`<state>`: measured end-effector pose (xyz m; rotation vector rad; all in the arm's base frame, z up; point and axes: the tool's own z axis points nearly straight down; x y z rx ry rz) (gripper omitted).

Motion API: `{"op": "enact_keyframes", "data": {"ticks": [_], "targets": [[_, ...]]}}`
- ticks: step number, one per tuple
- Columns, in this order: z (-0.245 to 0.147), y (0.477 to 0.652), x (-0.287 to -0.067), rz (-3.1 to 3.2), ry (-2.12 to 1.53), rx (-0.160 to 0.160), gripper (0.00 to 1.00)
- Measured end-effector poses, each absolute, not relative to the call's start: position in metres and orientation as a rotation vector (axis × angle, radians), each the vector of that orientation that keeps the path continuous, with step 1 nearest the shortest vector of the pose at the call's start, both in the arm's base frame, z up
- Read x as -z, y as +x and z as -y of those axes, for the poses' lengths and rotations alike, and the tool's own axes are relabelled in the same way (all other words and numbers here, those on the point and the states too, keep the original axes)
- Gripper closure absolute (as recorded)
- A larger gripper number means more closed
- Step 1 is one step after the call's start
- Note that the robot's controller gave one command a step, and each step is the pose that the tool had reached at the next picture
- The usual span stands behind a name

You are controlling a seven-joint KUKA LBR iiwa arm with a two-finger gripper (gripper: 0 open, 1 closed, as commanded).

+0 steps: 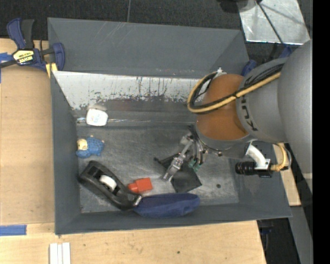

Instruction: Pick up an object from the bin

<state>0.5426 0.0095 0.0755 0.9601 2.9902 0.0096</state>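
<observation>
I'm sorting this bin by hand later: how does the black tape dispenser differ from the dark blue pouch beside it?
The tape dispenser is black and rigid-looking with a white roll; the pouch is dark blue and looks soft. The tape dispenser lies slanted; the pouch lies along the view's lower wall. Both are elongated.

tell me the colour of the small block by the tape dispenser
The small block is orange-red, in the camera view.

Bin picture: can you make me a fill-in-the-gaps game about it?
The soft pouch is dark ___.
The flat piece beside the hand is ___.
The arm reaches in from the view's ___.
Missing words: blue, black, right.
</observation>
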Motion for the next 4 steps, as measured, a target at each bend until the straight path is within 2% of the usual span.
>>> {"op": "enact_keyframes", "data": {"ticks": [1, 2, 3, 4], "targets": [[-0.01, 0.544, -0.078, -2.992, 0.953, -0.004, 0.0], [-0.007, 0.549, -0.082, -2.971, 0.952, -0.006, 1.0], [-0.006, 0.551, -0.15, -2.985, 0.952, -0.004, 1.0], [-0.005, 0.553, -0.171, -2.989, 0.948, -0.002, 1.0]]}}
